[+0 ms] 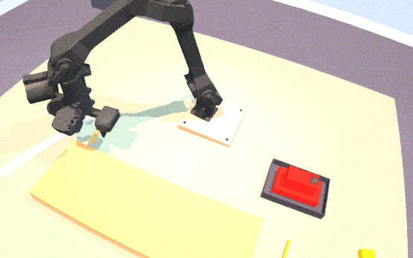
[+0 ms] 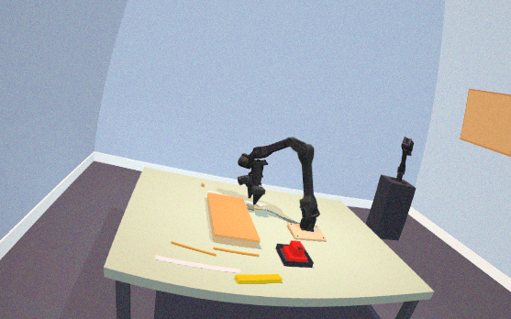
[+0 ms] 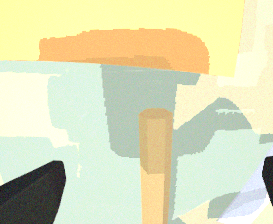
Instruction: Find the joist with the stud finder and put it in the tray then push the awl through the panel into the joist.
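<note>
The orange floor panel (image 1: pixel 144 200) (image 2: pixel 232 217) (image 3: pixel 112 15) lies flat, its top unbroken as far as seen. The red stud finder (image 1: pixel 297 182) (image 2: pixel 296 253) sits in the dark tray (image 1: pixel 292 206) (image 2: pixel 299 264). The awl (image 1: pixel 94 137) (image 2: pixel 257 208) (image 3: pixel 155 145) lies on the table beside the panel's far end; its tan handle shows, its metal tip is hidden. My gripper (image 1: pixel 86 133) (image 2: pixel 252 200) (image 3: pixel 165 164) is open and empty above the awl, with the handle between the fingers' lines in the wrist view but below them. The joist is not visible.
A white strip (image 1: pixel 32 153) lies left of the awl. Thin orange sticks (image 2: pixel 194 248) (image 2: pixel 236 251), another white strip (image 2: pixel 196 264) and a yellow block (image 2: pixel 258 279) (image 1: pixel 367 253) lie beyond the panel's other end. The arm's base plate (image 1: pixel 233 124) (image 2: pixel 311 236) stands between awl and tray.
</note>
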`<action>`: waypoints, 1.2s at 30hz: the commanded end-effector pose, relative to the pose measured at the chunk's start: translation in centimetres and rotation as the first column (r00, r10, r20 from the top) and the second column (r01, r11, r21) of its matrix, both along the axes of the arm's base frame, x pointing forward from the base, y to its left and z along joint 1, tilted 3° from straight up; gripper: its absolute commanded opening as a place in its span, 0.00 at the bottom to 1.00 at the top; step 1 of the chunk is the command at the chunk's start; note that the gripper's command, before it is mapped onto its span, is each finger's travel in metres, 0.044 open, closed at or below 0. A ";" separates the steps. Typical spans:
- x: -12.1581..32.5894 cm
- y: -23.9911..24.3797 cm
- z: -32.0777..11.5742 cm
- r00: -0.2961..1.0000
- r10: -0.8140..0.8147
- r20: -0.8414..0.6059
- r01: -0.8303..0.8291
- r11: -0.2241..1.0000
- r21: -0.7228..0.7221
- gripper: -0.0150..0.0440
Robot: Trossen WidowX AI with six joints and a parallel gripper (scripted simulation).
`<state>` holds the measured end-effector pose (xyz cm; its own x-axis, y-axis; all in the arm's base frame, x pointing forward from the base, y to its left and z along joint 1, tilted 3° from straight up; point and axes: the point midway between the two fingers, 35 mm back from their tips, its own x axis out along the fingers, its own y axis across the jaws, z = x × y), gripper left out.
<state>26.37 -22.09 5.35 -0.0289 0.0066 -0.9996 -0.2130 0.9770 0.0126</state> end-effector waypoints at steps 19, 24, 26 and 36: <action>-0.2 0.3 -3.5 1.000 0.002 -0.015 -0.002 1.000 0.009 1.00; -0.2 0.3 -3.5 1.000 0.002 -0.015 -0.002 1.000 0.009 1.00; -0.2 0.3 -3.5 1.000 0.002 -0.015 -0.002 1.000 0.009 0.91; -0.2 0.3 -3.5 1.000 0.002 -0.015 -0.002 1.000 0.009 0.47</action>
